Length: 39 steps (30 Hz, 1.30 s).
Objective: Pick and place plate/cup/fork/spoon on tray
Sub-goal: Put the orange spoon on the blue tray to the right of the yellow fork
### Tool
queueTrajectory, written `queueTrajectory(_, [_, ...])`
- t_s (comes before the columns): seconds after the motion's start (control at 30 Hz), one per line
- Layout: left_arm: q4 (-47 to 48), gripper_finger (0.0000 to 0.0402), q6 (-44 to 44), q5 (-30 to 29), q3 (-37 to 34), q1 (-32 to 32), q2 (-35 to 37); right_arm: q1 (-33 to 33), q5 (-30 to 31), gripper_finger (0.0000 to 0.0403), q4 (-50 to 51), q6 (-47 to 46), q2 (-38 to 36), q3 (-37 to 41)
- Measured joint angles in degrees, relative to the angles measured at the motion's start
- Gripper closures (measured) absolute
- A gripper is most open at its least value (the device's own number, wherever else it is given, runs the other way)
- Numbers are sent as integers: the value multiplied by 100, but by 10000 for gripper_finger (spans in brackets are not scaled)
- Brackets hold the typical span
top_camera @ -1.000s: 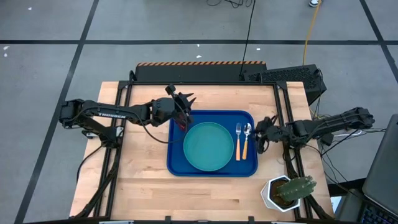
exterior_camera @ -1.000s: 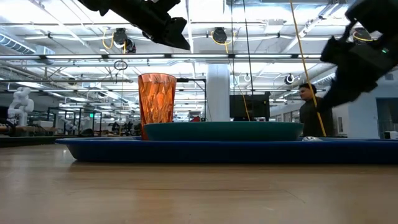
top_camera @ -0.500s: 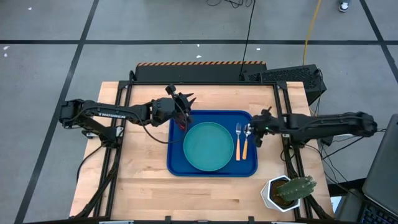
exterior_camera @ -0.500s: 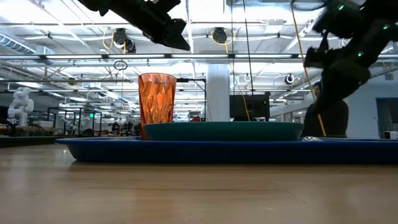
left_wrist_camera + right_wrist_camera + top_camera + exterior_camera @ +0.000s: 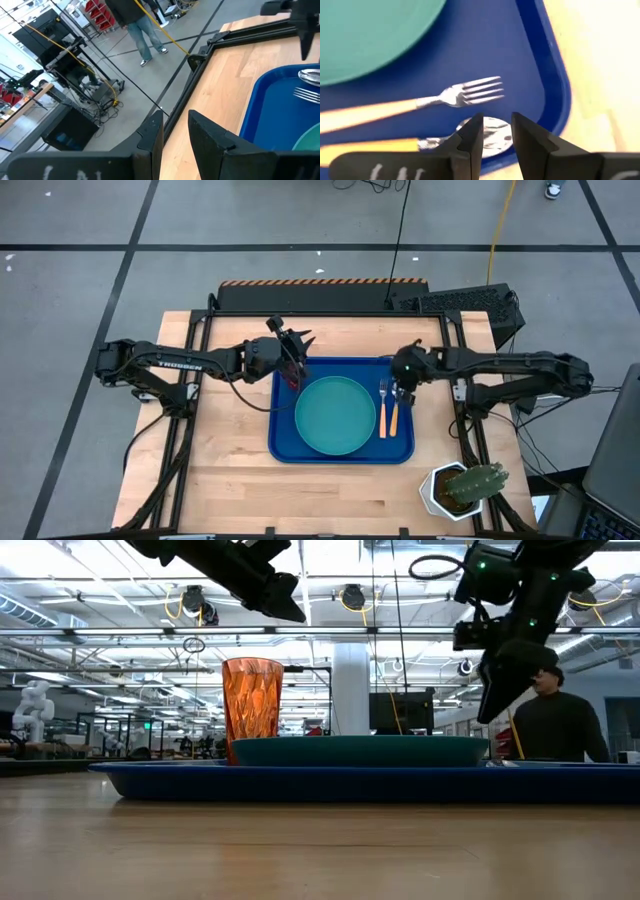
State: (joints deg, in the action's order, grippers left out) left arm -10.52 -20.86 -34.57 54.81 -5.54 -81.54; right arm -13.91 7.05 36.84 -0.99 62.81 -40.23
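Note:
The blue tray (image 5: 285,442) lies mid-table. On it rest the teal plate (image 5: 335,415), the amber cup (image 5: 252,710) standing upright at its far left corner, and the fork (image 5: 382,408) and spoon (image 5: 393,420) side by side at its right. My left gripper (image 5: 298,352) hovers above the cup, its fingers (image 5: 150,137) slightly apart and empty. My right gripper (image 5: 403,383) hangs above the spoon's bowl (image 5: 492,136), clear of the tray (image 5: 492,705), its fingers a little apart and empty. The fork's tines (image 5: 482,90) lie just left of the bowl.
A white pot with a cactus (image 5: 465,488) stands at the table's near right corner. A dark box (image 5: 460,305) sits at the far right edge. A person (image 5: 555,725) stands in the room behind the table. Bare wood lies left of and in front of the tray.
My right gripper has moved toward the table's far edge, over the tray's right side near the spoon. The tray's things have not moved.

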Motion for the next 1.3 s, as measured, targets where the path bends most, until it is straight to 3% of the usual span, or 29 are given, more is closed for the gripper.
queueTrajectory(0.23, [84, 307, 0, -4, 0, -2, 0, -643, -571, 314, 624, 469, 229, -72])
queueTrajectory(0.8, [184, 307, -34, -59, 0, -33, 0, -1027, -757, 314, 414, 1191, 1189, -74])
queueTrajectory(1.3, [181, 307, -39, -59, 0, -33, 0, -1307, -884, 314, 316, 1328, 1241, -74])
